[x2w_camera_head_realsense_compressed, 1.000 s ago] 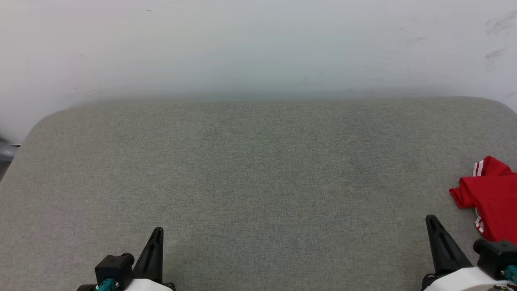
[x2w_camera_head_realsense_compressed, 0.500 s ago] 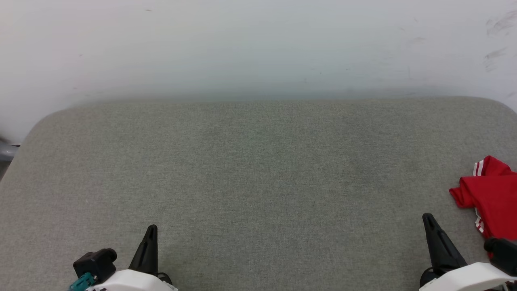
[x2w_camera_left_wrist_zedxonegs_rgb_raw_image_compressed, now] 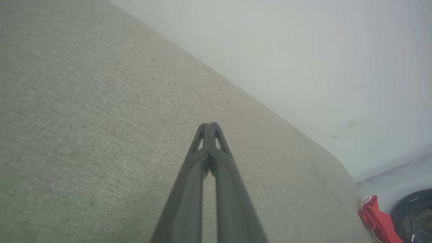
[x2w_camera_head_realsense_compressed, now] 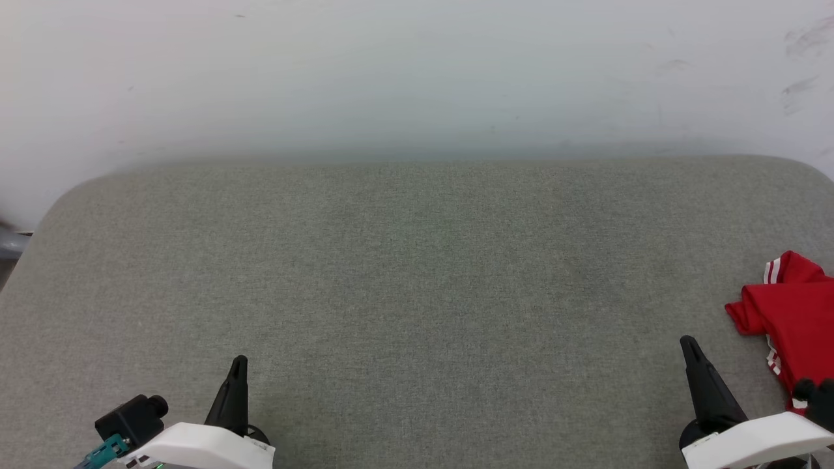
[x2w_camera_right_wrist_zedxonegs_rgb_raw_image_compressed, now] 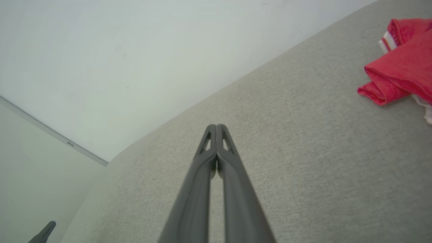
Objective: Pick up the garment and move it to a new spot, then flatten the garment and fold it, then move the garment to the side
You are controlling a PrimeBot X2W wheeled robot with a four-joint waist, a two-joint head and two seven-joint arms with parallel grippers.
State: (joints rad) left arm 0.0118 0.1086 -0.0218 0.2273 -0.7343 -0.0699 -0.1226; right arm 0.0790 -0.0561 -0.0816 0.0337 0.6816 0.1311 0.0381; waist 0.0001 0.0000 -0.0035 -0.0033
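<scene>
Red garment (crumpled), grey surface

From where I stand, the grey cloth tabletop lies open across its whole middle, from the near edge to the pale wall that closes off the far side. The one thing in the way is the crumpled red garment at the right edge, near the right gripper. The left gripper has bare cloth all round.
</scene>
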